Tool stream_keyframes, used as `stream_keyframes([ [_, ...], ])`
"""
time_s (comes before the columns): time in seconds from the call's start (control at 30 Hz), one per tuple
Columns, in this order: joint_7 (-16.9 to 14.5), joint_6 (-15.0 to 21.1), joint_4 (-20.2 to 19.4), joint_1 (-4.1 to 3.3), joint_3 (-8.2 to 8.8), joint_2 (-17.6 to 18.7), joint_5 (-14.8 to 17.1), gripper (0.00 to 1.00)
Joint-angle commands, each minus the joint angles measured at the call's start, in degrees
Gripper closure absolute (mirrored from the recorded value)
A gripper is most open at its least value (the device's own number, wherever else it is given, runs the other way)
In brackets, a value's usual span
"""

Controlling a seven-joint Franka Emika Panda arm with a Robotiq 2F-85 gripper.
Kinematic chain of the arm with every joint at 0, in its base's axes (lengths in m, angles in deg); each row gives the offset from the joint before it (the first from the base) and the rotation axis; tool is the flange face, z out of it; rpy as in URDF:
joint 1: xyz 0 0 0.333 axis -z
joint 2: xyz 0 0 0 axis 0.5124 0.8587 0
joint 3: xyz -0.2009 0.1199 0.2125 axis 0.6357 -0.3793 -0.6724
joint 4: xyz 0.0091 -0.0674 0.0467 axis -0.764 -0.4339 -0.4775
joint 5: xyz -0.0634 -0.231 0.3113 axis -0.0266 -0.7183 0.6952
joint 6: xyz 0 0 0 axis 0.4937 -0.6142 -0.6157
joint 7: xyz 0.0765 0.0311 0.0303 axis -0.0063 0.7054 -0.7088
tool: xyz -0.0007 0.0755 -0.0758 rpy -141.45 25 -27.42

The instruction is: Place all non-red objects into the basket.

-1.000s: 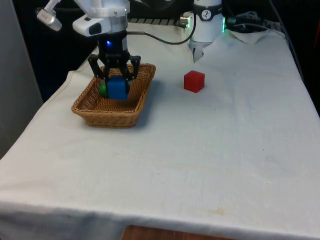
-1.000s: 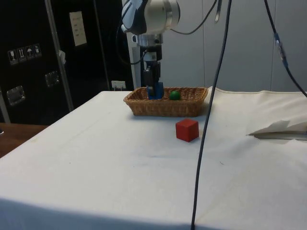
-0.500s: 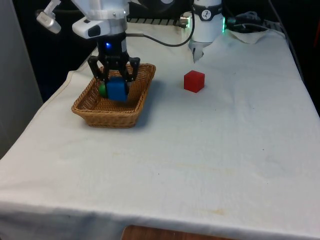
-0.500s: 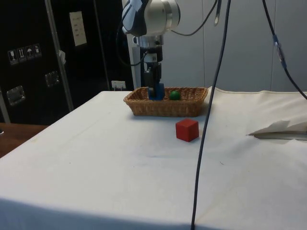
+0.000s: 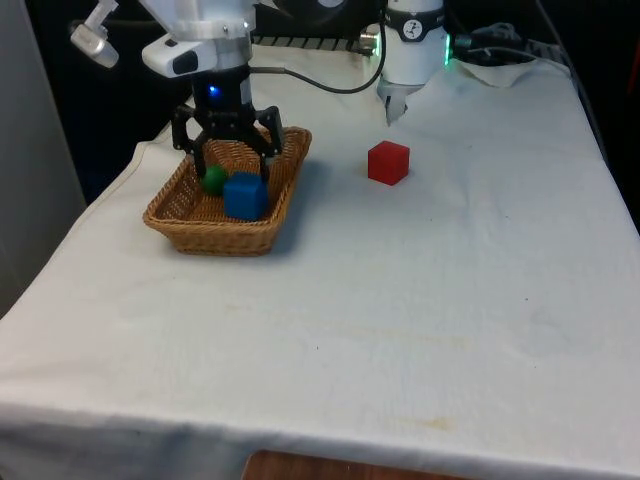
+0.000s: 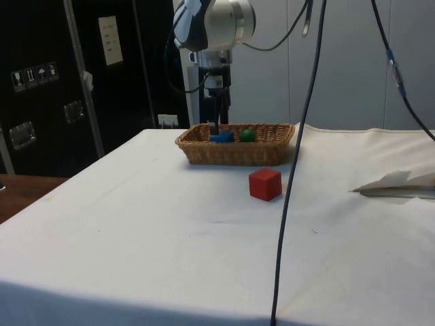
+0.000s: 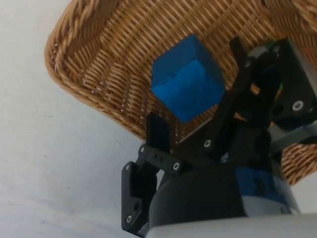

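Nearest the front camera, the table [image 5: 420, 330] lies under its white cloth, bare across the whole front stretch. Farther back, toward the front view's left, sits the wicker basket [image 5: 180, 222], and inside it the blue cube [image 5: 244, 195] rests on the woven floor with the green ball [image 5: 213, 179] just beside it, on the cube's far side. The wrist view has the blue cube lying free on the weave, tipped a little against the sloping wall, with neither of my fingers [image 7: 159, 135] touching it. My end effector [image 5: 230, 150] hangs above the basket with its fingers spread wide apart and nothing between them, one finger on each side of the cube and above it. From the side view the cube and ball peek over the basket's rim, and my end effector stands upright over them. Well apart from the basket, toward the front view's right and farther back, the red cube [image 5: 388, 162] sits alone on the cloth.
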Motion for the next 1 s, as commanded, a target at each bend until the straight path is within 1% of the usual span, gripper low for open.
stream_keyframes([
  [0.0,-0.11,-0.29,0.34,0.34,-0.29,0.11,0.34,0.00],
  [0.17,-0.06,-0.34,0.34,0.34,-0.29,0.11,0.40,0.00],
  [0.23,0.06,-0.06,0.06,0.00,0.00,0.00,0.06,0.00],
  [0.27,0.63,-0.57,0.06,0.00,0.17,-0.57,0.17,0.00],
  [0.5,3.21,-1.38,-1.03,-0.86,1.15,-3.27,-0.63,0.00],
  [0.53,2.35,-1.49,-0.52,-0.17,0.57,-2.92,-0.11,0.00],
  [0.57,3.50,-1.43,-1.20,-0.97,1.20,-3.55,-0.80,0.00],
  [0.6,4.07,-1.26,-1.72,-1.32,1.20,-4.30,-1.20,0.00],
  [0.63,4.07,-1.26,-1.72,-1.32,1.20,-4.30,-1.20,0.00],
  [0.67,4.30,-1.20,-2.01,-1.49,1.20,-4.64,-1.43,0.00],
  [0.7,4.87,-0.97,-2.64,-2.01,1.15,-5.33,-1.95,0.00],
  [0.77,5.27,-0.74,-3.27,-2.46,1.15,-5.96,-2.29,0.00],
  [0.8,4.64,-1.49,-2.52,-1.60,0.57,-5.61,-1.66,0.00],
  [0.83,5.56,-0.57,-3.55,-2.69,1.15,-6.25,-2.46,0.00],
  [0.9,6.59,0.06,-4.70,-3.50,0.86,-7.22,-3.27,0.00],
  [0.97,7.33,0.74,-5.50,-3.90,0.52,-7.85,-3.78,0.00],
])
